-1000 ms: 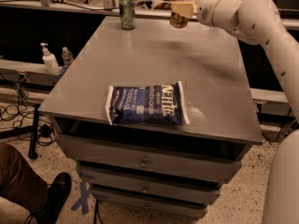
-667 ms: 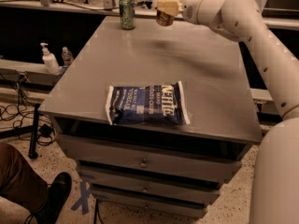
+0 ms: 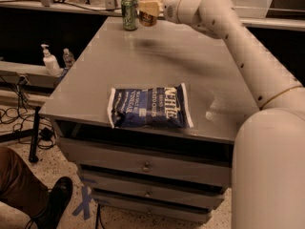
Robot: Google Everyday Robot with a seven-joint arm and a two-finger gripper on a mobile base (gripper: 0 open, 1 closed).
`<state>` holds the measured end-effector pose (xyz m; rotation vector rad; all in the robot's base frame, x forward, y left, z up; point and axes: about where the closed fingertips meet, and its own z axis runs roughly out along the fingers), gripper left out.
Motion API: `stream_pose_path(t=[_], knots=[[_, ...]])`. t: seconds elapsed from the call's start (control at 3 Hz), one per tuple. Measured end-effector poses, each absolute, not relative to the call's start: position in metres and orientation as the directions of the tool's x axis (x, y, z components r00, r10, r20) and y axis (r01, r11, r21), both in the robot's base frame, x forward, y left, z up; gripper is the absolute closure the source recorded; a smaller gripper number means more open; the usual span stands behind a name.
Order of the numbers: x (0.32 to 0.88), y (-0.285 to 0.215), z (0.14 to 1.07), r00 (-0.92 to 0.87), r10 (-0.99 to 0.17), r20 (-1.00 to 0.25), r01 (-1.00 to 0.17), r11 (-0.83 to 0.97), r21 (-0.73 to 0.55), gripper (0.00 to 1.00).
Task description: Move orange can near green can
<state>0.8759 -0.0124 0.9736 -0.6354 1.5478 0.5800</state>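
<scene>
The green can [image 3: 128, 13] stands upright at the far left corner of the grey table [image 3: 157, 66]. My gripper [image 3: 148, 7] is shut on the orange can [image 3: 149, 5] and holds it upright just right of the green can, close to it, at the table's far edge. The cream fingers [image 3: 151, 5] cover the can's middle; its silver top and brown lower part show. My white arm [image 3: 228, 37] reaches in from the right.
A blue Kettle chip bag [image 3: 150, 107] lies flat near the table's front edge. Drawers sit under the tabletop. A pump bottle [image 3: 50, 61] and a small bottle stand on a shelf at left. A person's leg and shoe [image 3: 52, 202] are at bottom left.
My gripper has carried the orange can leftward along the far edge, from well right of the green can to just beside it. The green can and chip bag have not moved.
</scene>
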Motion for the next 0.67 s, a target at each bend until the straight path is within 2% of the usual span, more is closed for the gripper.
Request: stream_pose_path(t=[0.67], knots=[[0.907,0.018,0.949,-0.039,-0.162,-0.986,-0.7,0.708,-0.088,1.0]])
